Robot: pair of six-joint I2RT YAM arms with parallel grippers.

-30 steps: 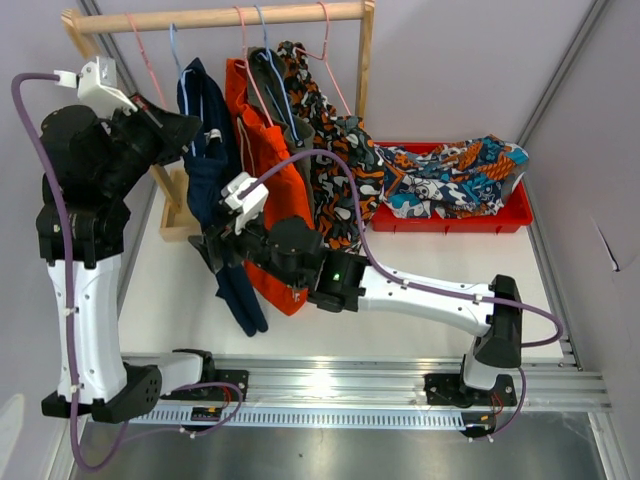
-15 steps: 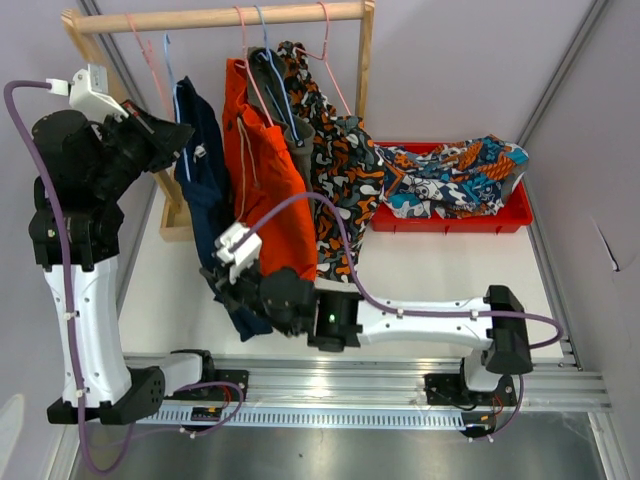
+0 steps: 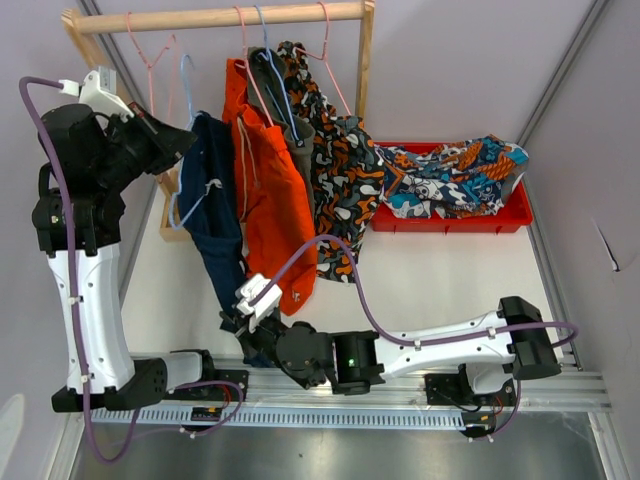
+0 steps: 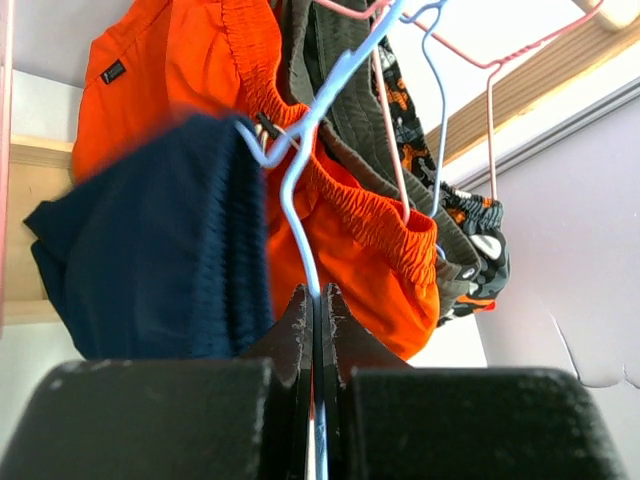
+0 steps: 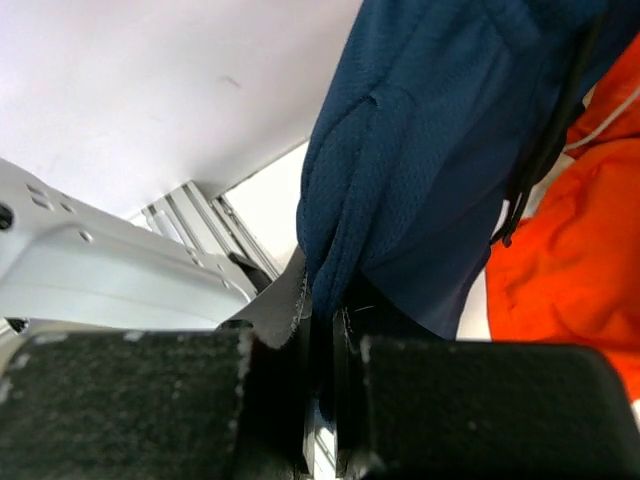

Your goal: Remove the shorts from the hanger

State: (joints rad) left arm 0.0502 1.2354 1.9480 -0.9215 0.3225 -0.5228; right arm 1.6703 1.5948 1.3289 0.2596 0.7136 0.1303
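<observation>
The navy shorts (image 3: 218,215) have just come off a light blue hanger (image 3: 188,85) at the left of the rack. My left gripper (image 3: 186,136) is shut on that hanger's wire (image 4: 300,190), with the navy shorts (image 4: 170,250) bunched just to its right. My right gripper (image 3: 243,322) sits low by the table's near edge, shut on the bottom hem of the navy shorts (image 5: 430,150). Orange shorts (image 3: 265,170), olive shorts (image 3: 272,75) and blotch-print shorts (image 3: 340,170) hang on the rail. The teal print shorts (image 3: 450,175) lie in the red bin (image 3: 450,224).
The wooden rail (image 3: 220,17) runs across the back, with its posts at left and right. An empty pink hanger (image 3: 150,50) hangs at its left end. The metal base rail (image 3: 350,385) lines the near edge, right under my right gripper.
My right gripper has shut on the navy shorts' hem and drawn it down toward the near edge. The shorts are now pulled long, and the blue hanger has tilted.
</observation>
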